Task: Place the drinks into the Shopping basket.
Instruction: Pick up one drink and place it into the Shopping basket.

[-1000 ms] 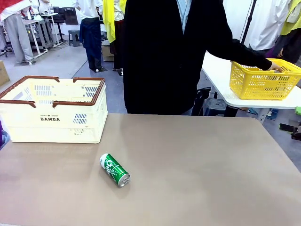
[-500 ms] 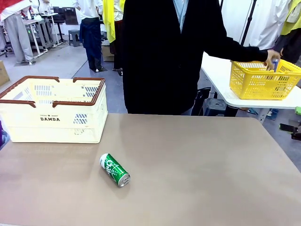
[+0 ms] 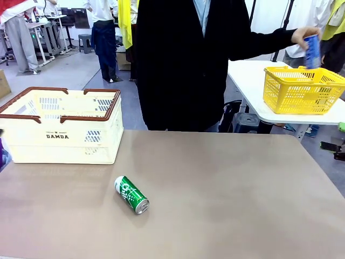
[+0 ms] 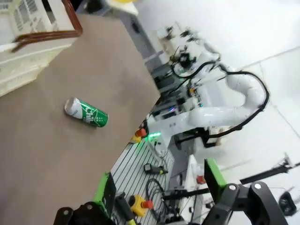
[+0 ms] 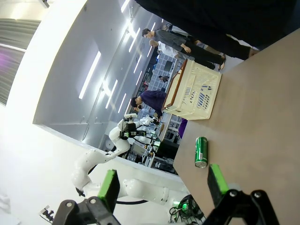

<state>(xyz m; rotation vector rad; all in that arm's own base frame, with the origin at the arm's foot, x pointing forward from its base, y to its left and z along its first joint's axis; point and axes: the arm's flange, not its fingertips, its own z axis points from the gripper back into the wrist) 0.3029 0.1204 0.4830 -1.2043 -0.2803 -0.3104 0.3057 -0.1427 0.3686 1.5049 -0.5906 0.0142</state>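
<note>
A green can (image 3: 131, 195) lies on its side on the brown table, left of the middle and in front of the cream Shopping basket (image 3: 59, 147). A person at the far side holds a blue can (image 3: 311, 50) in one hand (image 3: 301, 35), raised above a yellow basket. In the left wrist view my left gripper (image 4: 159, 187) is open and holds nothing, with the green can (image 4: 86, 113) and the Shopping basket (image 4: 23, 65) farther off. My right gripper (image 5: 163, 185) is also open with nothing in it, well short of the green can (image 5: 201, 151) and the Shopping basket (image 5: 197, 96).
The yellow mesh basket (image 3: 302, 90) stands on a white side table (image 3: 249, 86) at the far right. The person in dark clothing (image 3: 183, 65) stands at the table's far edge. The brown table (image 3: 232, 189) has wide bare room to the right of the green can.
The person's hand has come up out of the yellow basket with the blue can in it. The green can and my right gripper have not moved.
</note>
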